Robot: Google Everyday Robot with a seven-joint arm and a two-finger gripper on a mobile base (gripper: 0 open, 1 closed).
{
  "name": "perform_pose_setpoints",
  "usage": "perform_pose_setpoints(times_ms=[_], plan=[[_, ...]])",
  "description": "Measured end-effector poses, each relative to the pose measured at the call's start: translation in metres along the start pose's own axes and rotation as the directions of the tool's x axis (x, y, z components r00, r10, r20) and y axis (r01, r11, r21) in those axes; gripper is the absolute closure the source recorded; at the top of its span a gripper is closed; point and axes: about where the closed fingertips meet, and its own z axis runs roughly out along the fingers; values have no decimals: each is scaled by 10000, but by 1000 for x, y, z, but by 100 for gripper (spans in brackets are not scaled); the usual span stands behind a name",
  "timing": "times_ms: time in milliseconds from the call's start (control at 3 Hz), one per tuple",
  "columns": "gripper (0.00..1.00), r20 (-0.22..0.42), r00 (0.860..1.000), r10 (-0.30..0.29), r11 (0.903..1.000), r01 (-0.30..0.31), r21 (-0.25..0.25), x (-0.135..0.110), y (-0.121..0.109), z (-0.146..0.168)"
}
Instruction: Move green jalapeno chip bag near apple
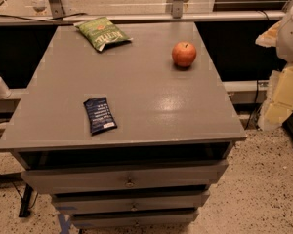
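Note:
The green jalapeno chip bag (103,33) lies flat at the far left of the grey cabinet top (136,87), near its back edge. The red-orange apple (184,54) stands at the far right of the top, well apart from the bag. My gripper (282,94) is a pale shape at the right edge of the view, off the cabinet, to the right of and below the apple. It holds nothing that I can see.
A small dark blue flat packet (99,115) lies near the front left of the top. The cabinet has drawers (127,179) below. A rail (136,17) runs behind it. Speckled floor (263,189) lies to the right.

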Motion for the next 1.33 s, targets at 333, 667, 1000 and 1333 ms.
perform_pose_setpoints(times_ms=[333,667,1000,1333], plan=[[0,1,10000,0,10000,0,2,0,0,0],[0,664,9977,-161,9999,161,5,-10,-18,2],[0,1963,9803,-226,9997,229,8,-59,-52,11],[0,3213,9470,21,9999,-69,139,-133,-79,14]])
